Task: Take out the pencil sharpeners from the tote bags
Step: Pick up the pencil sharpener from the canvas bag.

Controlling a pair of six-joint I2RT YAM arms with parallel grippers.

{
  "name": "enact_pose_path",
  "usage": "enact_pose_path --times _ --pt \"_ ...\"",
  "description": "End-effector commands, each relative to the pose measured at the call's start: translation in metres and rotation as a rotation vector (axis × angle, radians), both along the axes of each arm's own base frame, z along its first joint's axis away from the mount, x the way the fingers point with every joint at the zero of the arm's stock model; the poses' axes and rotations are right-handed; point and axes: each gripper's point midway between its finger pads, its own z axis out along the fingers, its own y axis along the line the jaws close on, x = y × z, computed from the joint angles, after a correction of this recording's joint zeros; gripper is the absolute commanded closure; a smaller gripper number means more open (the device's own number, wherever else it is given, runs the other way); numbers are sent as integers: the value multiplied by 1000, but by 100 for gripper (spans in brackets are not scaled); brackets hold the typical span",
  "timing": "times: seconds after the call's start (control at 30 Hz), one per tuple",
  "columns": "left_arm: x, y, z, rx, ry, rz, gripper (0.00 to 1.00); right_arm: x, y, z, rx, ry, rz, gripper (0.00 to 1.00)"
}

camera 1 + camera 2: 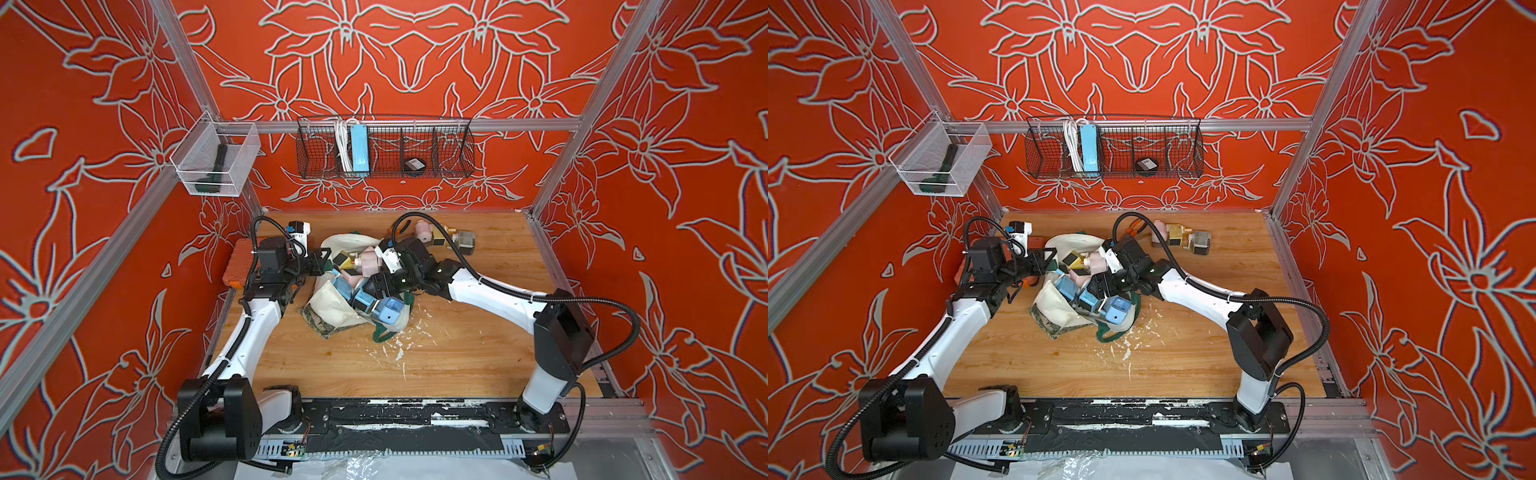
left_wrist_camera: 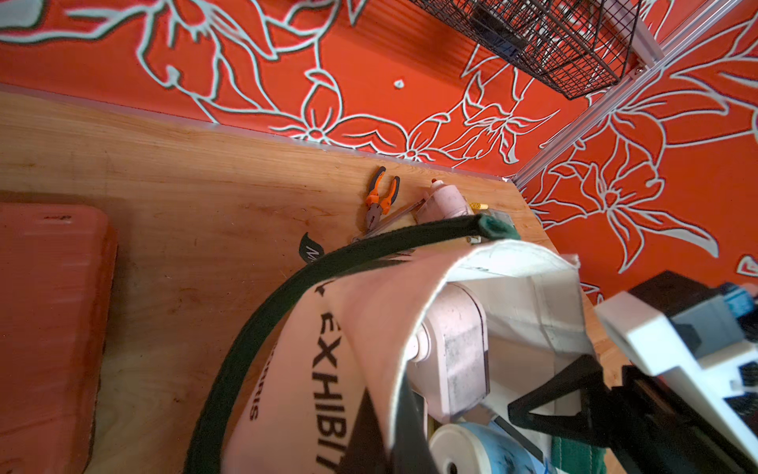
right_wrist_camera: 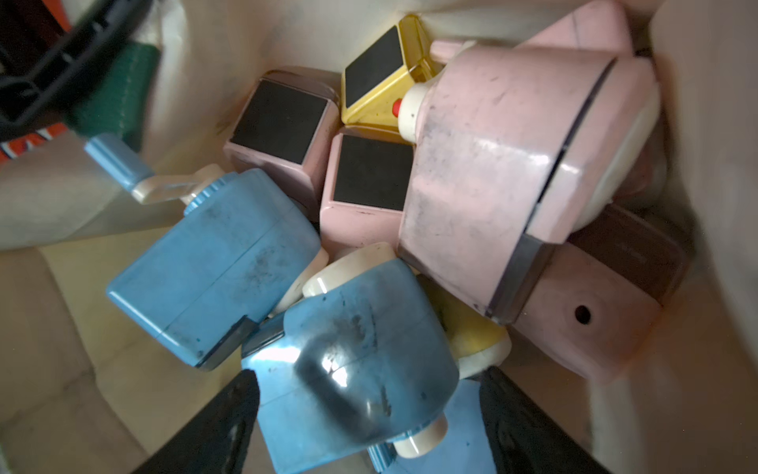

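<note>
A cream tote bag [image 1: 332, 309] [image 1: 1054, 309] with green straps lies slumped mid-table, its mouth open and full of pencil sharpeners. My left gripper [image 1: 322, 259] [image 2: 389, 443] is shut on the lettered bag rim [image 2: 328, 328] and holds it up. My right gripper [image 1: 365, 293] [image 3: 369, 371] is inside the mouth. It stands open, with a black finger on each side of a smudged blue sharpener [image 3: 352, 349]. Pink [image 3: 512, 156], yellow [image 3: 381, 74] and another blue sharpener [image 3: 217, 262] crowd around it. A pink [image 1: 424, 232], a yellow [image 1: 440, 235] and a grey-green sharpener [image 1: 463, 240] lie outside the bag, at the back right.
Orange-handled pliers [image 2: 381, 197] lie near the back wall. An orange tool case [image 1: 241, 259] sits under the left arm at the table's left edge. White flecks [image 1: 399, 345] litter the wood in front of the bag. A wire basket [image 1: 384, 149] and a mesh bin [image 1: 216, 160] hang on the frame.
</note>
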Motion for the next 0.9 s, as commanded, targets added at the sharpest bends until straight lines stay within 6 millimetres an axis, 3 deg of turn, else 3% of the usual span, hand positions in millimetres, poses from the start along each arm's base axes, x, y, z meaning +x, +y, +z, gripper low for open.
enact_pose_path --times 0.0,0.17,0.3,0.67,0.87 --pt "-2 -3 23 -8 -86 -19 100 -1 7 -22 -5 95 -3 14" --pt "-1 -3 21 -14 -80 -20 100 -11 22 -40 36 216 43 15" --pt "-1 -3 19 -15 -75 -19 100 -18 30 -38 77 260 83 18" --pt "-2 -3 20 -17 -77 -17 100 -45 35 22 228 280 199 26" --pt "-2 -3 21 -14 -82 -16 100 -59 31 32 261 288 249 30"
